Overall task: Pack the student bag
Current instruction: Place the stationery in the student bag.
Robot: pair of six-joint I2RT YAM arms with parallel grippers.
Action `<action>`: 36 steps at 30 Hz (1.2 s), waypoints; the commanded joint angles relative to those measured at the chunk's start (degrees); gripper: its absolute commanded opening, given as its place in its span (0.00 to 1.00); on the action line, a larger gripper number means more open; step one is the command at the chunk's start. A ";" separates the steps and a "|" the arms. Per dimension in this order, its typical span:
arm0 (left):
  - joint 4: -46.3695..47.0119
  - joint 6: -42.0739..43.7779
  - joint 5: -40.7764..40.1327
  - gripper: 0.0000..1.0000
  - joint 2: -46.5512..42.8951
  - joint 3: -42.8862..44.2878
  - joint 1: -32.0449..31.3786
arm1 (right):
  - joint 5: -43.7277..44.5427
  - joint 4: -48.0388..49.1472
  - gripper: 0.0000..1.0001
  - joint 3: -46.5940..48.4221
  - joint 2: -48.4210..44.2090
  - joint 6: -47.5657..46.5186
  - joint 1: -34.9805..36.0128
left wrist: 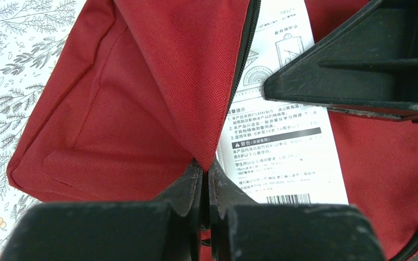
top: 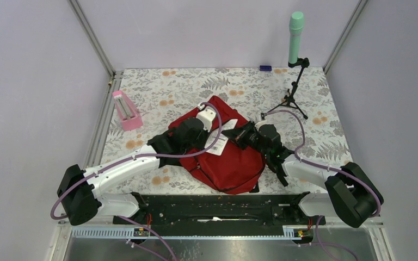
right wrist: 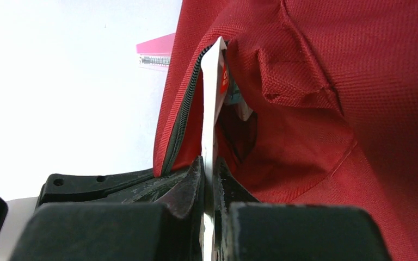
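The red student bag [top: 234, 166] lies in the middle of the floral table, its black zipper open. My left gripper [top: 209, 122] is shut on a pulled-up flap of the bag's red fabric [left wrist: 206, 163]. A flat white packet [left wrist: 283, 136] printed with text and a barcode lies at the bag's mouth [top: 217, 145]. My right gripper [top: 233, 133] is shut on the near edge of the packet [right wrist: 209, 163], whose far end stands inside the bag's opening [right wrist: 332, 109]. One black finger of the right gripper [left wrist: 370, 60] shows in the left wrist view.
A pink case [top: 126, 111] stands on the table left of the bag, also seen as the pink case [right wrist: 158, 51] behind the bag. A small tripod [top: 294, 98] holding a green cylinder [top: 295, 32] stands at the back right. A small blue object [top: 265, 68] lies by the back wall.
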 commanded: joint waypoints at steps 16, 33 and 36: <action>-0.64 -1.50 1.93 0.01 -5.49 -0.09 -0.62 | 21.91 2.18 0.00 3.34 -2.39 -4.23 -0.79; 3.35 -3.22 7.15 0.06 -5.40 -0.76 -0.70 | 22.80 4.64 0.00 12.41 6.08 -9.73 1.69; 3.74 -3.50 7.44 0.06 -5.15 -0.65 -0.69 | 20.54 5.87 0.00 13.44 8.15 -12.24 1.93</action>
